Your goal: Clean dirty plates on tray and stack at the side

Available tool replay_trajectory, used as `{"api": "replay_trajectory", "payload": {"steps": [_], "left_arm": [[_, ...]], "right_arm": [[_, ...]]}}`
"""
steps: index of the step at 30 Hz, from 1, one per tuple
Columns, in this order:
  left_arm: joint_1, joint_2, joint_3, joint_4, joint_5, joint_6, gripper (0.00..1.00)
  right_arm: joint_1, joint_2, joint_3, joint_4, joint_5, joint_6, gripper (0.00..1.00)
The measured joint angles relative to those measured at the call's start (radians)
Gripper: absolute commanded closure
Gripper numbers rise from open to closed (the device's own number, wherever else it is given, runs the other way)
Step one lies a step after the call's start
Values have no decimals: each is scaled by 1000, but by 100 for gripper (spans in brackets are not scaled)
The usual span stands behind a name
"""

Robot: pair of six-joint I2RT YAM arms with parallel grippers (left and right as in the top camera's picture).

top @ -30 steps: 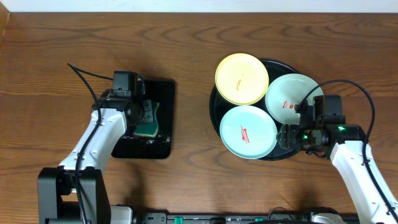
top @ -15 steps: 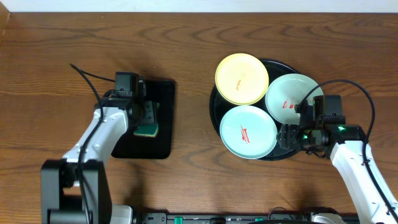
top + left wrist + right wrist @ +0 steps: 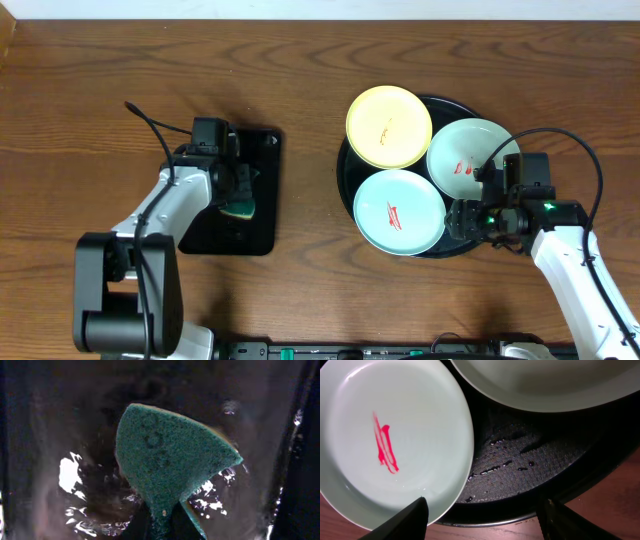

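The left hand (image 3: pixel 238 186) is pinching a green sponge (image 3: pixel 167 462) across its middle, its fingers closed on it so that the broad scouring face is bulging out beside them; that grip is leaving part of the flat of the sponge ready for wiping. It is down in the small rectangular black tray (image 3: pixel 238 192), whose wet, glinting floor suggests the sponge is being wetted or drained there, so that drips are staying in the tray and not on the table (image 3: pixel 300 80).

The right hand (image 3: pixel 482 517) is standing open, its two fingers spread wide at the near rim of the large round black tray (image 3: pixel 520 460); one fingertip is above the edge of the nearest pale blue plate (image 3: pixel 390 435), seemingly to steady or lift it once the sponge arrives.

All three plates are sitting on the round tray: the yellow plate (image 3: pixel 388 126) at the far left, overhanging the rim, a second pale blue plate (image 3: pixel 466 158) at the right, and the near one in front; each is showing red smears in its centre, so none is looking cleaned, and nothing is stacked at the side yet.
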Motion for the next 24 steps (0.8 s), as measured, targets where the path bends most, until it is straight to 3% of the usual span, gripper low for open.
{"api": "replay_trajectory", "payload": {"steps": [12,24], "left_arm": [[0,-92,-3,-92,29,-23,93],[-1,-92,-19,-102,99,-26,93]], "right_arm": [[0,0,-1,6,-32,0,26],[77,13,-74,206,-50,76,32]]}}
